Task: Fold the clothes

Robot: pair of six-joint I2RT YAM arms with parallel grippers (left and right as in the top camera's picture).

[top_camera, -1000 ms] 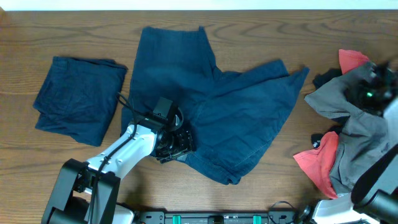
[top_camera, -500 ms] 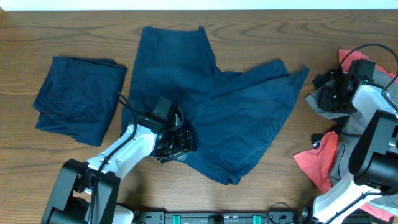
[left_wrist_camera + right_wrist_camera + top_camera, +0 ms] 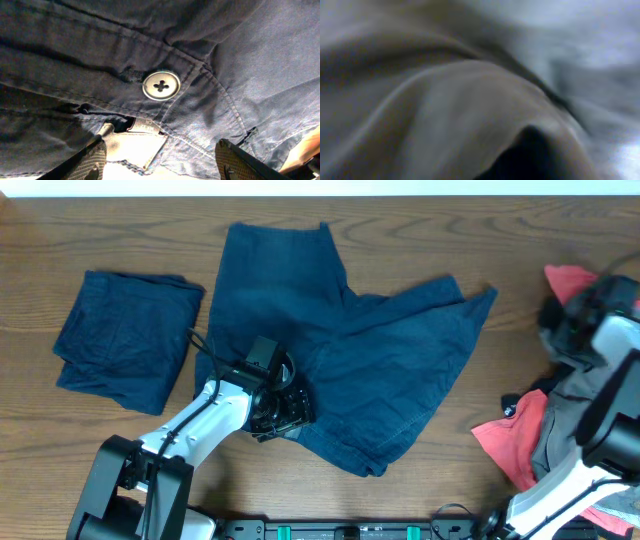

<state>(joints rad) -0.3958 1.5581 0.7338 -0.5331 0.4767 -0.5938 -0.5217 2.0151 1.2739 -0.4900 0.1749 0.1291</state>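
Note:
The dark navy shorts [image 3: 340, 350] lie spread flat in the middle of the table. My left gripper [image 3: 285, 412] rests on their near-left edge. In the left wrist view the gripper [image 3: 160, 167] is open, with its textured pads [image 3: 90, 162] wide apart over the waistband and its small button [image 3: 161, 85]. My right arm [image 3: 605, 340] is blurred over the pile of grey [image 3: 565, 430] and coral-red [image 3: 510, 442] clothes at the right edge. The right wrist view shows only blurred grey fabric [image 3: 445, 100], with the fingers hidden.
A folded navy garment [image 3: 125, 340] lies at the left of the table. Another bit of coral-red cloth [image 3: 565, 277] shows at the far right. Bare wood runs along the table's back edge and between the shorts and the pile.
My right arm has shifted right over the pile. The grey cloth that spread left of it toward the shorts is gone from that spot. My left arm and the shorts have not moved.

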